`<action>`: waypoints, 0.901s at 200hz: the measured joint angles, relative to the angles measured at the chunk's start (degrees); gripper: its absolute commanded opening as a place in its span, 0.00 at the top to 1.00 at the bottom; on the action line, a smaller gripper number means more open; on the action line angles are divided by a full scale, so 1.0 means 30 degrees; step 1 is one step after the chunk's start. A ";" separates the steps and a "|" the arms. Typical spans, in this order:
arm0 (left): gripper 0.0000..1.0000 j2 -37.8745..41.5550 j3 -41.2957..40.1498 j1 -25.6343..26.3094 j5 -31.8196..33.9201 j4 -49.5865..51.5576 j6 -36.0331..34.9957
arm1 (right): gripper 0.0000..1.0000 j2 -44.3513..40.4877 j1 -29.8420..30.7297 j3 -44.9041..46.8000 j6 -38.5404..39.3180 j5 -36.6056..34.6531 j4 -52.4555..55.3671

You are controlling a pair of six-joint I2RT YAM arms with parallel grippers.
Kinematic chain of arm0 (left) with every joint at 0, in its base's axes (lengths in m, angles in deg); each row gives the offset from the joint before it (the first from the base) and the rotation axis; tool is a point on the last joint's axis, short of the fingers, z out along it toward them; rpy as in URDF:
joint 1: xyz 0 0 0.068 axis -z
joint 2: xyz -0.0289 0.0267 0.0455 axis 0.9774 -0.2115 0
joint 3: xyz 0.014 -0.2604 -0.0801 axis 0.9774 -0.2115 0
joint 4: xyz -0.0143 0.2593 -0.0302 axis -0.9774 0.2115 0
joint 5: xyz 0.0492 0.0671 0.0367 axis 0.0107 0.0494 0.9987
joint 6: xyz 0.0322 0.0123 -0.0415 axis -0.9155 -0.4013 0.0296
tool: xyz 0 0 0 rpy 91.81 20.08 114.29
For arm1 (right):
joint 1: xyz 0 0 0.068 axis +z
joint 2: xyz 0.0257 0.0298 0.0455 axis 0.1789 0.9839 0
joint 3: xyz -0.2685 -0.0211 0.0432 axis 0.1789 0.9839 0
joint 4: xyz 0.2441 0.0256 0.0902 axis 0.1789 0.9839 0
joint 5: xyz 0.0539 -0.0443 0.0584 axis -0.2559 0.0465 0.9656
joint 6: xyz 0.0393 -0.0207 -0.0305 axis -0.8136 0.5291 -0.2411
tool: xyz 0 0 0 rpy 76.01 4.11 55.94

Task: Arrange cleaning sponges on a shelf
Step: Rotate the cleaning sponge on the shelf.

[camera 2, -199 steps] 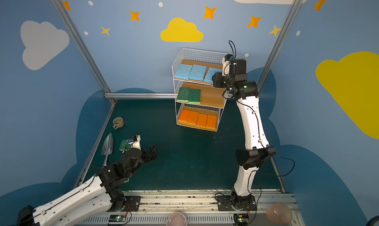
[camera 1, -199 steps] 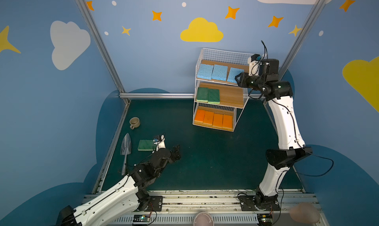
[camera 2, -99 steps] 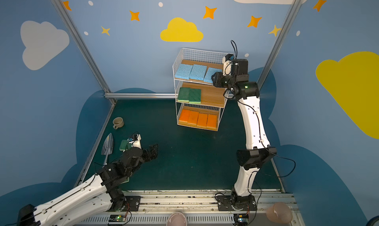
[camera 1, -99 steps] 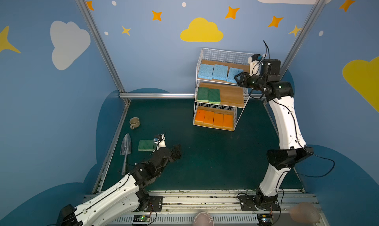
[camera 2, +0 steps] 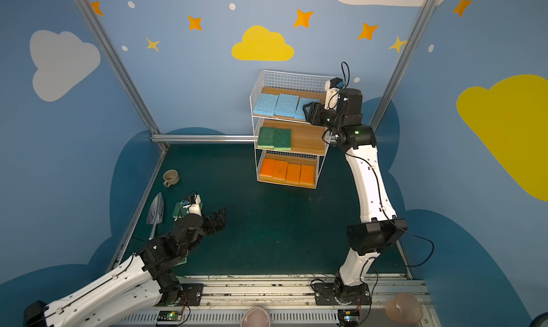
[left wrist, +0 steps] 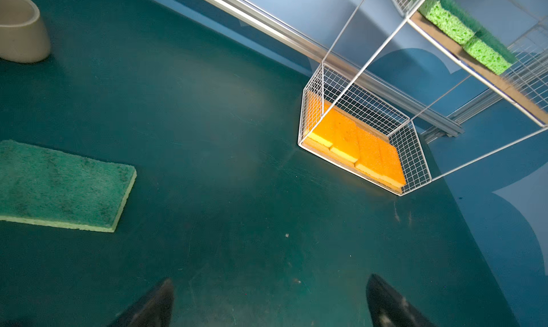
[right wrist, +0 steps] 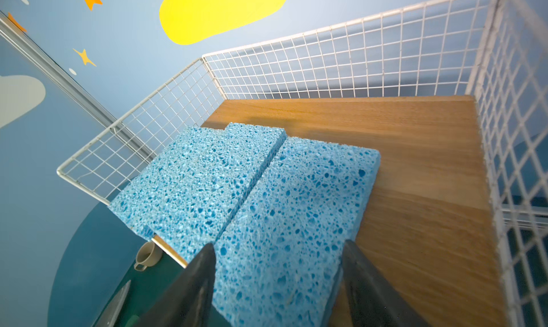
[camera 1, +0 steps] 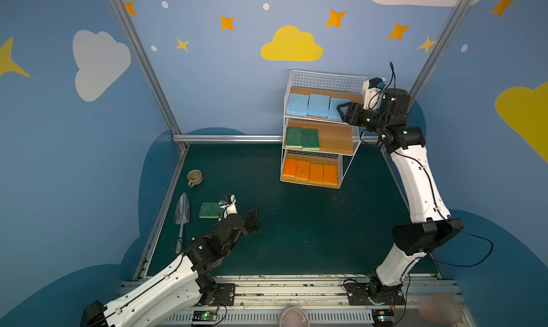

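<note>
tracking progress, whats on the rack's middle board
Two green sponges, side by side at one end; the rest is bare wood. The middle board's back edge hides under the top board.

No text, label, brand or number can be read on the shelf (camera 1: 326, 79), cleaning sponges (camera 1: 318, 105) or walls (camera 1: 237, 88)

Light blue sponges (camera 1: 318, 105), green sponges (camera 1: 302, 138) and orange sponges (camera 1: 310, 173) lie on a white wire shelf (camera 1: 326, 79) with light-brown boards (camera 1: 335, 138).
</note>
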 measured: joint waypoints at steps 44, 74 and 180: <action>0.01 0.0758 0.0262 -0.0364 0.0073 0.0481 0.0255 | 0.26 -0.1326 0.0080 0.1333 0.0080 -0.0357 -0.0022; 0.00 0.1392 0.0284 -0.0408 0.0248 0.1107 0.0393 | 0.26 -0.2084 0.0087 0.2251 0.0138 -0.0452 -0.0087; 0.09 -0.1632 0.4240 -0.9602 -0.5982 0.4838 -0.0656 | 0.25 -1.0418 0.3599 1.1453 -0.0015 0.0597 -0.2084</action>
